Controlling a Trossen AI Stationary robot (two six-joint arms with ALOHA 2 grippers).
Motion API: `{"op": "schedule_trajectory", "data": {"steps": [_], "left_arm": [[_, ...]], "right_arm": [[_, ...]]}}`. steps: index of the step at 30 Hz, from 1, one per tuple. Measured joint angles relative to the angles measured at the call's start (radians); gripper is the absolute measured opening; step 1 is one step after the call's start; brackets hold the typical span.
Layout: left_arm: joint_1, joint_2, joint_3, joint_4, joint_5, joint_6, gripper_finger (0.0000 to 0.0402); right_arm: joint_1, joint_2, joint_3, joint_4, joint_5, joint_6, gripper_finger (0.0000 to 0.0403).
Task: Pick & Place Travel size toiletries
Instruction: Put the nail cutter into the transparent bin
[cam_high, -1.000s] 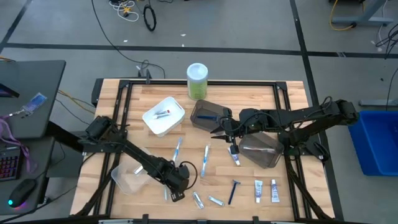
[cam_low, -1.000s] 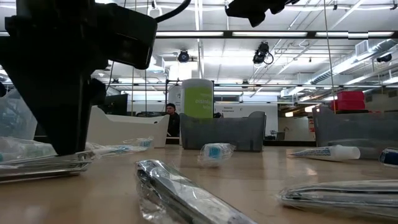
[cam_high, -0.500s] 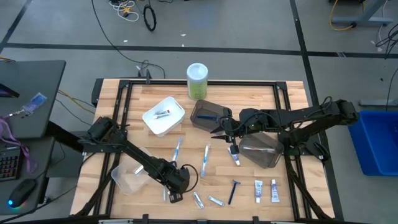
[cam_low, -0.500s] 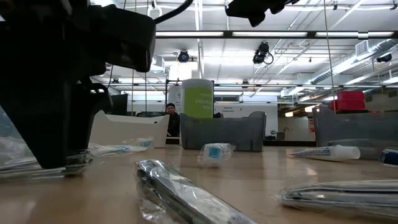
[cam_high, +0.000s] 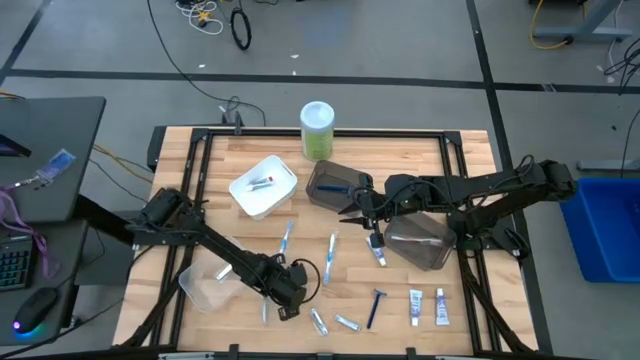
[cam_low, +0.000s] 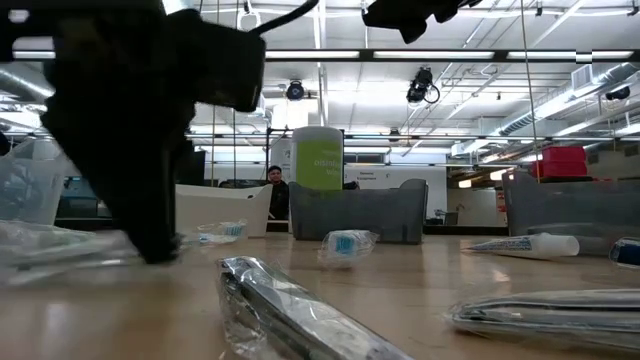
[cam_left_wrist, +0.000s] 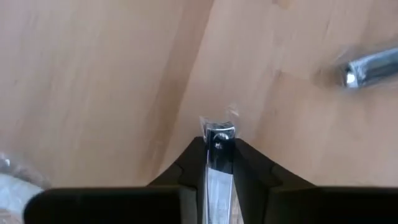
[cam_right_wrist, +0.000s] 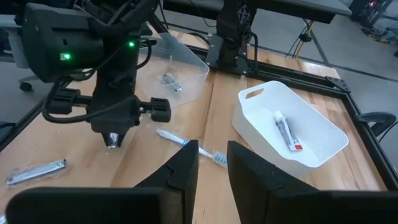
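My left gripper (cam_high: 284, 302) is low over the table's near edge, shut on a slim item in a shiny wrapper (cam_left_wrist: 217, 138). It also shows in the low view (cam_low: 152, 245) and in the right wrist view (cam_right_wrist: 113, 140). Other toiletries lie loose on the wood: two toothbrushes (cam_high: 286, 240) (cam_high: 330, 255), a dark blue razor (cam_high: 375, 306), two white tubes (cam_high: 415, 305) (cam_high: 440, 306) and two silver nail clippers. My right gripper (cam_high: 350, 212) hovers open at mid-table, beside the dark bin (cam_high: 335, 185), and touches nothing. My left gripper pinches the wrapped item between its two fingers (cam_left_wrist: 247, 163), coming from above and pointing down. A silver end (cam_left_wrist: 218, 132) sticks out just past the fingertips. In the low view the crinkled wrapper (cam_low: 60, 245) trails sideways from the gripper, close above the table.
A white bin (cam_high: 263, 186) at the far left holds tubes, and a clear bin (cam_high: 208, 288) sits near the left arm. A second dark bin (cam_high: 420, 242) lies on the right. A tall green canister (cam_high: 317, 130) stands at the far edge. A person (cam_low: 275, 190) shows far behind.
My left gripper has closed on the wrapped item and shifted a little toward the table's far edge. The wrapper lay flat on the table a second ago. It now trails from the gripper, raised slightly off the wood.
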Motion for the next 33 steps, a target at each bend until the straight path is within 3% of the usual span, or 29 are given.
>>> {"op": "schedule_trajectory", "data": {"steps": [4,8,13,19,22,25,29,33], "left_arm": [[0.019,0.000,0.078,-0.063,-0.039,-0.028,0.0061],[0.038,0.000,0.194,-0.225,-0.066,-0.007,0.0076],[0.052,0.000,0.376,-0.622,-0.138,-0.064,0.0063],[0.028,-0.003,0.609,-1.109,-0.212,-0.256,0.0067],[-0.012,-0.056,0.617,-1.042,-0.212,-0.264,0.0068],[-0.053,-0.080,0.618,-1.101,-0.226,-0.353,0.0064],[-0.108,-0.105,0.546,-1.086,-0.230,-0.429,0.0064],[-0.151,-0.115,0.426,-1.087,-0.147,-0.511,0.0067]], "right_arm": [[0.000,0.000,0.000,0.000,0.000,0.000,0.0094],[0.000,0.000,0.000,0.000,0.000,0.000,0.0096],[0.000,0.000,0.000,0.000,0.000,0.000,0.0094],[0.000,0.000,0.000,0.000,0.000,0.000,0.0096],[0.000,0.000,0.000,-0.001,0.000,0.000,0.0094],[0.000,0.000,0.000,-0.005,0.000,0.008,0.0095],[0.000,0.000,-0.001,-0.008,0.000,0.026,0.0096],[0.000,0.000,-0.001,-0.004,0.000,0.026,0.0094]]}}
